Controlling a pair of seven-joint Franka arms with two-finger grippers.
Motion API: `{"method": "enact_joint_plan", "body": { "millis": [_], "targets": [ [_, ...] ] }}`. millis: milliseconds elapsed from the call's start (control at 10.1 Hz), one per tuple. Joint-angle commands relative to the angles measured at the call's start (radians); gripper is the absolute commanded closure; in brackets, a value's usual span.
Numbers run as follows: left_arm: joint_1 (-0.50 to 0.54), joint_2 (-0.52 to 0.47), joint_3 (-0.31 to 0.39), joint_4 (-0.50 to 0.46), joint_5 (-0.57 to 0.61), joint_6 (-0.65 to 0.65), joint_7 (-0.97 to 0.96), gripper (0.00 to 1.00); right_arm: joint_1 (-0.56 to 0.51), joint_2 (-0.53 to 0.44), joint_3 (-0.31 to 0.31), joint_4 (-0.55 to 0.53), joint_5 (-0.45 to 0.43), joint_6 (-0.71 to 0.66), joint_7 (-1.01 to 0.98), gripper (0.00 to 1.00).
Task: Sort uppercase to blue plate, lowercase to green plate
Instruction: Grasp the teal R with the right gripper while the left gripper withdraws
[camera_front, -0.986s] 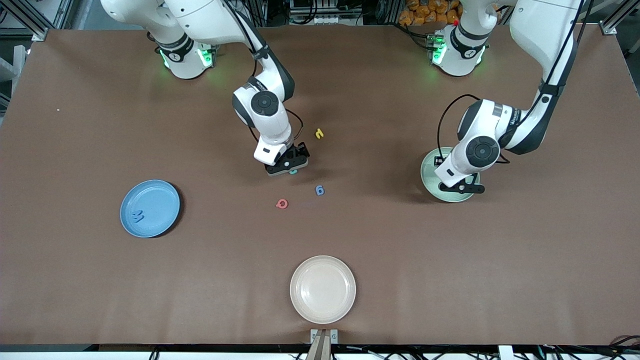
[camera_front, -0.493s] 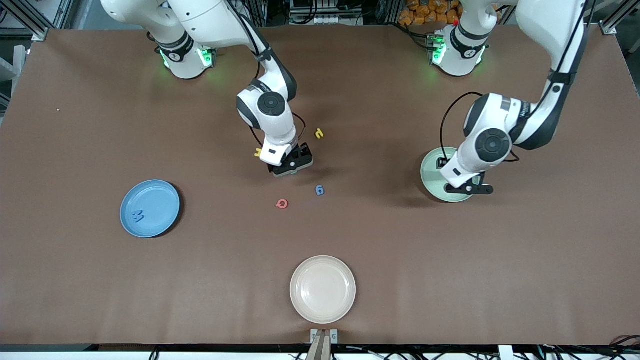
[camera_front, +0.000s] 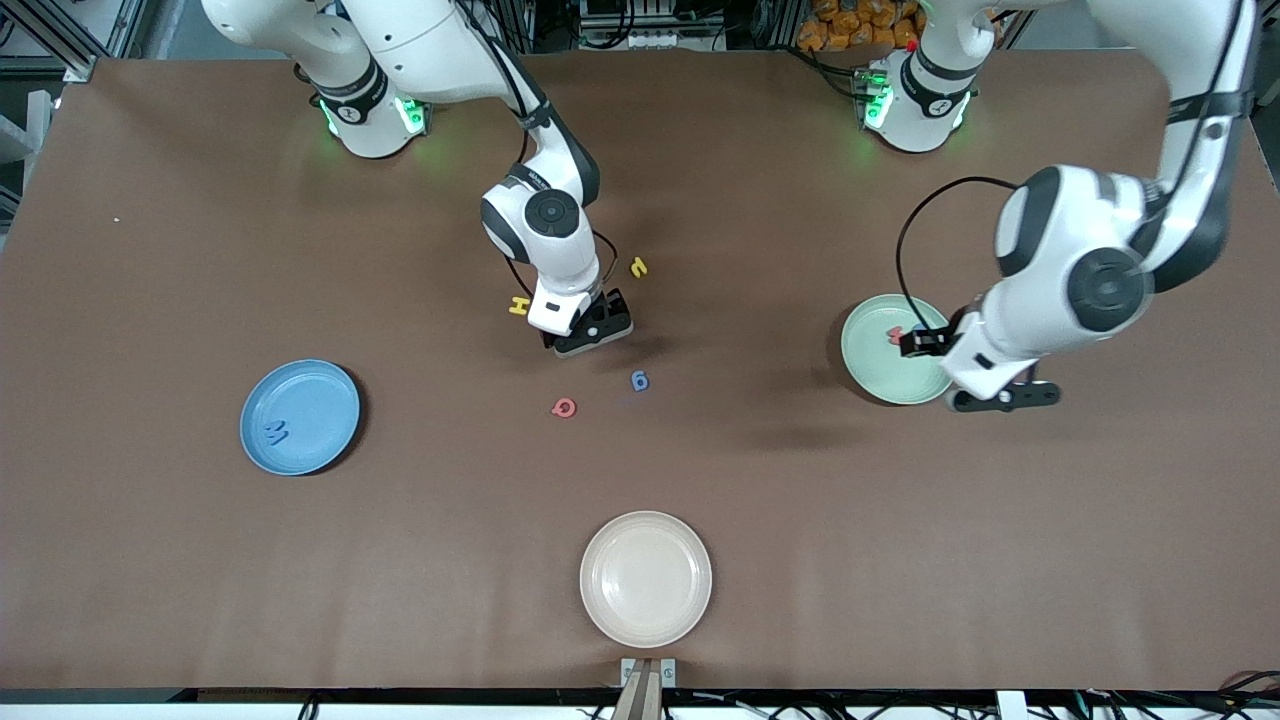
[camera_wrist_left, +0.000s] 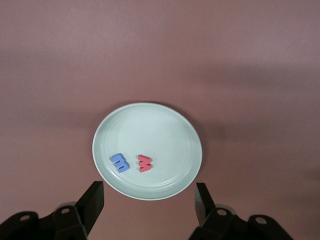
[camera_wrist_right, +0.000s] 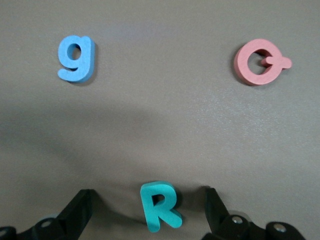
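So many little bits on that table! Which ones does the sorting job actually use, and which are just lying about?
In the job:
blue plate holding blue M
green plate holding red w and blue m
teal R
red Q
blue g
yellow H
yellow r

Lying about:
cream plate, nothing on it

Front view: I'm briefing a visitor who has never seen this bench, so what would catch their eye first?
The right pincer hangs low, open astride the teal R, with the blue g and red Q nearer the front camera. The left pincer is open above the green plate, where the red w and a blue letter lie.
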Motion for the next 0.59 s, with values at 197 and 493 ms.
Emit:
{"method": "enact_joint_plan", "body": {
  "millis": [197,493],
  "targets": [
    [0.015,-0.061,0.103,0.11,-0.073,-0.039,0.124,0.18,0.007,-0.008,-0.005,0.011,-0.015,-0.039,0.021,0.0],
    [0.015,-0.068,0.164,0.205,-0.098,-0.137,0.19,0.18,0.007,-0.023,-0.005,0.005,-0.016,-0.037,0.02,1.0]
  ]
}}
